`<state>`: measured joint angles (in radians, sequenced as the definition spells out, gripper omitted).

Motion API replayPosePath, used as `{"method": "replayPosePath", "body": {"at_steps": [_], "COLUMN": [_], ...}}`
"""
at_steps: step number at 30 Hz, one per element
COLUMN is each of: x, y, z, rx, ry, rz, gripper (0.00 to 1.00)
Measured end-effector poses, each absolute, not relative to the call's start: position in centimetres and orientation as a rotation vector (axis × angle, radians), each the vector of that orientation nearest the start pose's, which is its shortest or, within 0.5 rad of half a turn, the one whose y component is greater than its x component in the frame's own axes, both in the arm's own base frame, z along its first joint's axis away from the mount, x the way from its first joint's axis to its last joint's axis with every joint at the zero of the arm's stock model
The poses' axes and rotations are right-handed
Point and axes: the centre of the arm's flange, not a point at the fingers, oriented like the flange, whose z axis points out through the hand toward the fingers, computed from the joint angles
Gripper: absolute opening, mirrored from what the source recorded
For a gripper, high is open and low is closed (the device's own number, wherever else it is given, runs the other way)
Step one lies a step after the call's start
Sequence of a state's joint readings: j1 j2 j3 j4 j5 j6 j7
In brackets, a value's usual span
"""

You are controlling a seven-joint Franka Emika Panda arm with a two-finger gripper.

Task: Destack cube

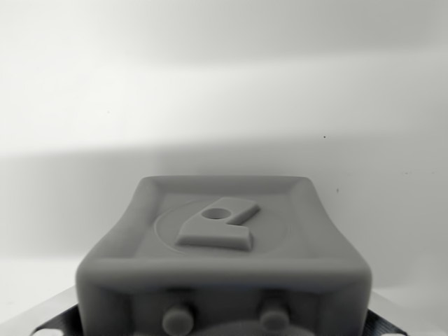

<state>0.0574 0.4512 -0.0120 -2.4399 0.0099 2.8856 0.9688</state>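
A grey cube fills the lower middle of the wrist view, very close to the camera. Its top face has a raised rim and an embossed emblem with a round hole; two round studs show on its near face. My gripper straddles the cube. Only slivers of its fingers show at the bottom left and bottom right corners, pressed against the cube's sides. The gripper looks shut on this cube. Whatever lies under the cube is hidden, and no second cube is in view.
Behind the cube stretches a plain white surface, with a broad soft shadow band across the middle. A few tiny dark specks dot it on the wrist view's right.
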Motion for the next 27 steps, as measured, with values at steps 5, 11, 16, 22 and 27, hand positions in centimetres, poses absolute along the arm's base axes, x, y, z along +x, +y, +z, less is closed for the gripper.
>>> {"method": "replayPosePath", "body": {"at_steps": [5,11,16,22,27], "x": [47.42,47.41,47.43,47.44,47.45], "y": [2.05,2.05,2.06,2.06,2.06], "z": [11.79,11.54,11.54,11.54,11.54], "rx": [-2.811,-2.811,-2.811,-2.810,-2.810], "ry": [1.413,1.413,1.413,1.413,1.413], "rz": [0.006,0.004,0.003,0.003,0.002], "gripper": [0.00,0.00,1.00,1.00,1.00]}}
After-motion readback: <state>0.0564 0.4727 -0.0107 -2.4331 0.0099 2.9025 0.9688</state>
